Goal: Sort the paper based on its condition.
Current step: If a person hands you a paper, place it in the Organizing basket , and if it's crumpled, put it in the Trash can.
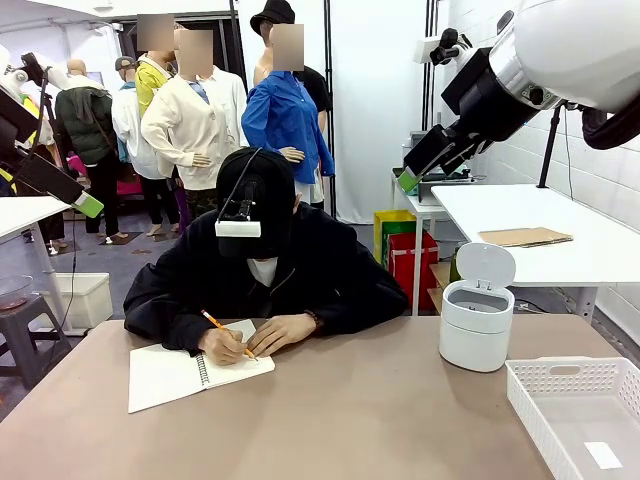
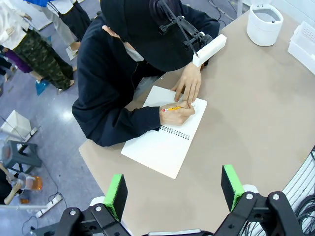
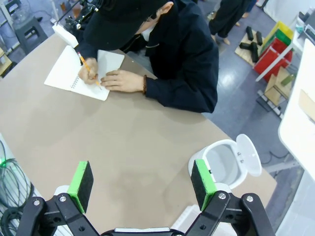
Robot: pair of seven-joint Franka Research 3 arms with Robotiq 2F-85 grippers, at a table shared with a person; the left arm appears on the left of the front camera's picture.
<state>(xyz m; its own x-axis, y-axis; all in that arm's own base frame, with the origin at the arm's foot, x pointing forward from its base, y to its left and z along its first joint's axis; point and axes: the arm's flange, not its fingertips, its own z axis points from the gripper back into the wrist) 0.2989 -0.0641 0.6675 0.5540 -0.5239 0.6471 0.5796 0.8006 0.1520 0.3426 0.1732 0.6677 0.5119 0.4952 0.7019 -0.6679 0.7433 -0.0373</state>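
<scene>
left gripper [image 2: 173, 189] hangs high over the near table edge, green pads [image 2: 116, 193] spread wide w/ nothing between; right gripper [image 3: 141, 178] likewise gaping and empty above the table [image 1: 380, 420]; in the front view both arms are up off the table, left one cut off by the pic edge, right one side-on so its spread can't be read there; person [image 1: 250, 280] in black sits at the far side, bent over an open spiral notebook [image 1: 170, 375], one hand [image 1: 222, 346] holding an orange pencil [image 1: 225, 332] on the page, other hand [image 1: 280, 332] flat beside it; what's written is too small to make out; as for paper, the sheets visible are the notebook's bound pages, flat; white bin [image 1: 476, 325] w/ lid [image 1: 485, 265] tipped up stands well to the robot's right of the notebook; in the right wrist view one pad covers part of it; white basket [image 1: 560, 400] at the near right corner, cut off by the frame; a small white slip [image 1: 603, 455] lies flat on its floor, can't tell if paper or a label.
</scene>
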